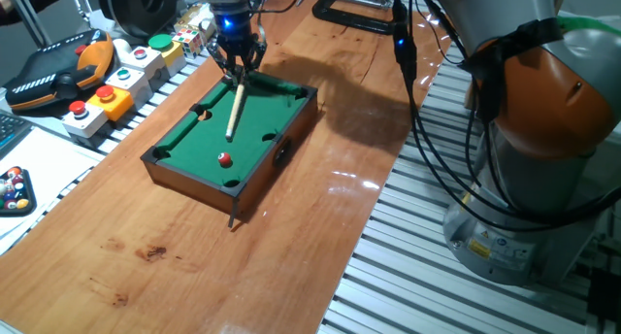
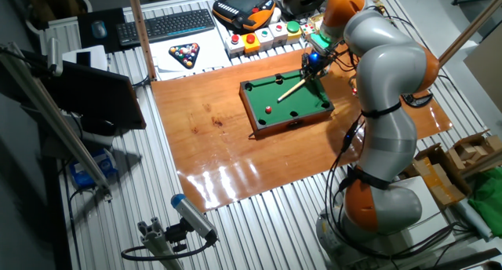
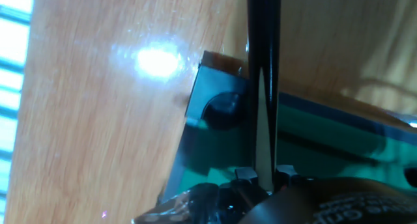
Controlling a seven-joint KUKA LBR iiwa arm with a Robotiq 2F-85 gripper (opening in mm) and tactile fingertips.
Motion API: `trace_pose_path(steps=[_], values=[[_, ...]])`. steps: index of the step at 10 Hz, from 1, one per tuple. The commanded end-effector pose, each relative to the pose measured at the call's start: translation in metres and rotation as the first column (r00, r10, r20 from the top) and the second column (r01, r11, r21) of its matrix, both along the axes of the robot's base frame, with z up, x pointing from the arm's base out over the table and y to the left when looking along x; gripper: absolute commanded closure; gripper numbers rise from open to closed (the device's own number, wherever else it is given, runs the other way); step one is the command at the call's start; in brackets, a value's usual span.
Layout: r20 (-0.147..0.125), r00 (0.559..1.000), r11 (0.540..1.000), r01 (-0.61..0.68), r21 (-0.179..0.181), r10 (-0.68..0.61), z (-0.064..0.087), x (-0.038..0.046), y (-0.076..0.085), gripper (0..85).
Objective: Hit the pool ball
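Pinching the cue stick, your pincer hangs over the pool table's far end; the pool ball sits near its front edge. A skewed push could miss.

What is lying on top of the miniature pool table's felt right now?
On the pool table felt sits one red pool ball; the wooden cue, held in the claw, slants over it. Pocket interiors look dark, so contents cannot be seen.
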State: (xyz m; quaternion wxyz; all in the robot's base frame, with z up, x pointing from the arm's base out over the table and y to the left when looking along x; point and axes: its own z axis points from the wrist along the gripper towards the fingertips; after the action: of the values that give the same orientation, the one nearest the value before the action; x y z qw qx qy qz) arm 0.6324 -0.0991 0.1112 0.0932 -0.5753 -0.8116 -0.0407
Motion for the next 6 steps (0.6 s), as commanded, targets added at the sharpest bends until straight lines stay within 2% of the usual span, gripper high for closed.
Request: trace_pose_path(steps=[1, 3, 4, 6], values=[[0.008, 1.0, 1.0, -0.019, -0.017, 0.02, 0.006, -0.0005, 0.003, 84.3], [0.027, 0.997, 0.996, -0.077, -0.054, 0.079, 0.018, 0.0015, 0.012, 84.3], [0.027, 0.995, 0.994, -0.089, -0.063, 0.091, 0.022, 0.0036, 0.017, 84.3], [0.031, 0.992, 0.989, -0.117, -0.087, 0.12, 0.023, 0.0067, 0.027, 84.3]])
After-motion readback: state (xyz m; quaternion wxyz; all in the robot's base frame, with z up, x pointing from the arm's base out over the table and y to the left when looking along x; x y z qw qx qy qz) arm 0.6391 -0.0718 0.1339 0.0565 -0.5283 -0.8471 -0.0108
